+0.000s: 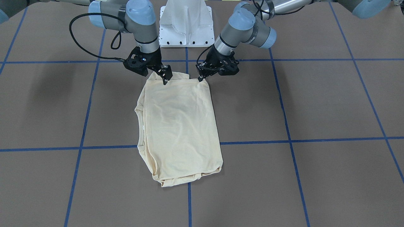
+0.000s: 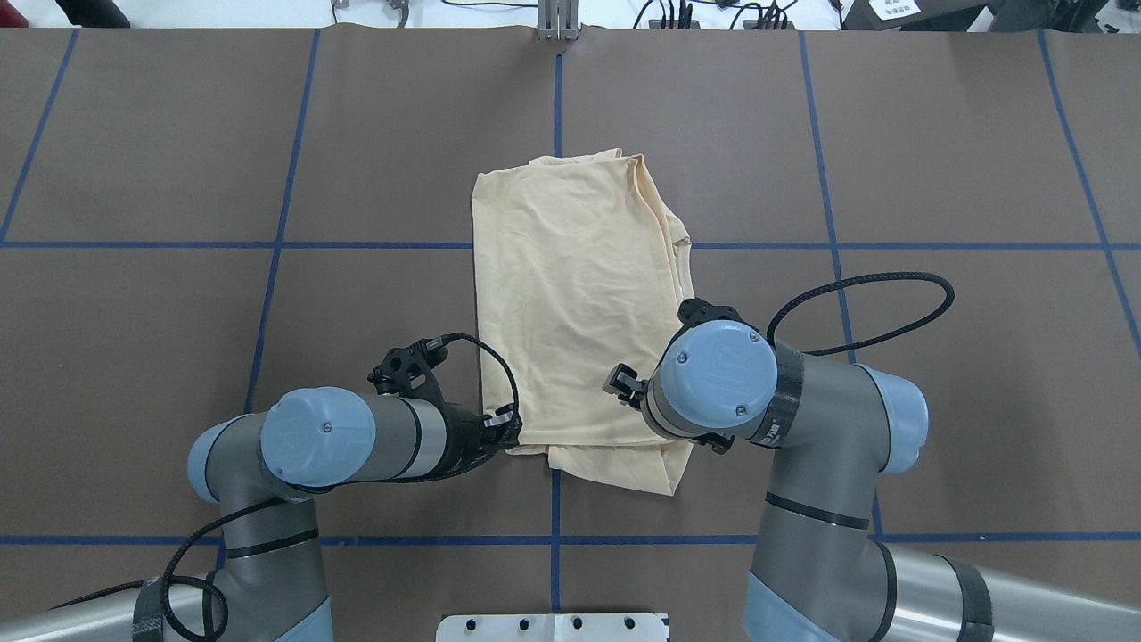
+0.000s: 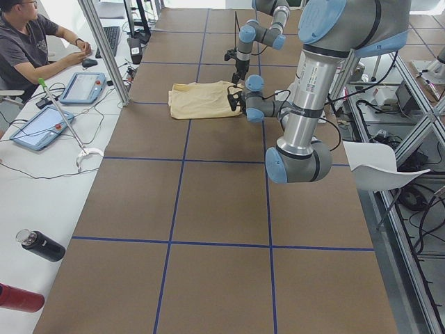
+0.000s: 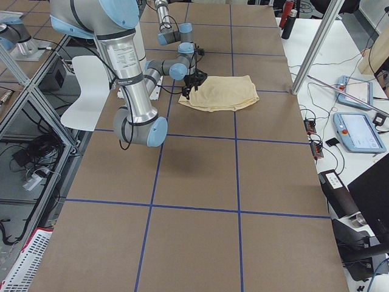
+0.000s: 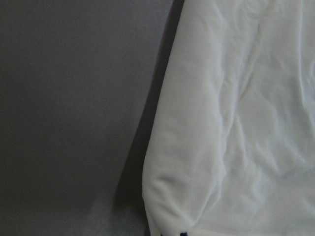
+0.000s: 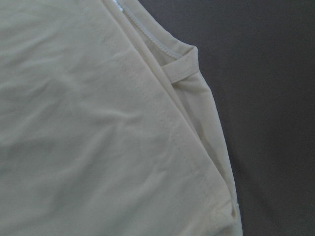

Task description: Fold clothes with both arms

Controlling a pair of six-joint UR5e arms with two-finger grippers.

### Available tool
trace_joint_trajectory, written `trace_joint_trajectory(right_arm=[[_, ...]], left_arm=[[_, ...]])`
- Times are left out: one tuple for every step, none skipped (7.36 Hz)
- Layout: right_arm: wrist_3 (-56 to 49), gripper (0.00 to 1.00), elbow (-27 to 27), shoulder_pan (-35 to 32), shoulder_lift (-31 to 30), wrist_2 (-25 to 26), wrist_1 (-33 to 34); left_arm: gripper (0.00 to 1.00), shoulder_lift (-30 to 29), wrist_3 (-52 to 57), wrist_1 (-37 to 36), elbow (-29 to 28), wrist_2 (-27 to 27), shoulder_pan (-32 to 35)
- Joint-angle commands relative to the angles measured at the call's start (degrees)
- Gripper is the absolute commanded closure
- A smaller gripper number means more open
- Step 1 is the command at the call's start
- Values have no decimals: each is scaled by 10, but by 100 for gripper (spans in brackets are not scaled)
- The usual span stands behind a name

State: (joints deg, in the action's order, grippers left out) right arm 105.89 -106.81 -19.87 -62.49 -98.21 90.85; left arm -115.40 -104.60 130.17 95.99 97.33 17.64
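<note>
Fingertips of my left gripper (image 1: 200, 78) looked pinched closed on the shirt (image 1: 180, 126) at its edge nearest the robot, those of my right gripper open; the shirt lay folded, mid-table (image 1: 315, 101), between them.

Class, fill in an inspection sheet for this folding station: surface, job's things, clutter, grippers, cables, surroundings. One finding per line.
Surface: brown table with a grid of blue tape lines.
Job's things: cream shirt folded into a rough rectangle, wrinkled, print not showing.
Clutter: nothing seen on the table.
Grippers: left gripper and right gripper at the shirt's robot-side corners; left shut on the shirt, right open.
Cables: black cable loops off the right arm.
Surroundings: seated person, tablets, bottles on side desk.
</note>
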Motion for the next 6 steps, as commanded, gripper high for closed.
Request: trace_joint_trajectory(right_arm=[[6, 1, 5, 27, -10, 6, 0], [5, 2, 8, 28, -11, 9, 0], [6, 2, 11, 26, -10, 8, 0], [6, 2, 12, 25, -11, 8, 1], [6, 2, 13, 22, -9, 8, 1], [5, 2, 13, 17, -6, 7, 1]], left_arm=[[100, -1, 0, 0, 1, 0, -1], [100, 0, 0, 0, 0, 0, 0], [100, 0, 1, 0, 0, 0, 0], [100, 0, 2, 0, 0, 0, -1], [100, 0, 2, 0, 0, -1, 0], [100, 0, 2, 0, 0, -1, 0]])
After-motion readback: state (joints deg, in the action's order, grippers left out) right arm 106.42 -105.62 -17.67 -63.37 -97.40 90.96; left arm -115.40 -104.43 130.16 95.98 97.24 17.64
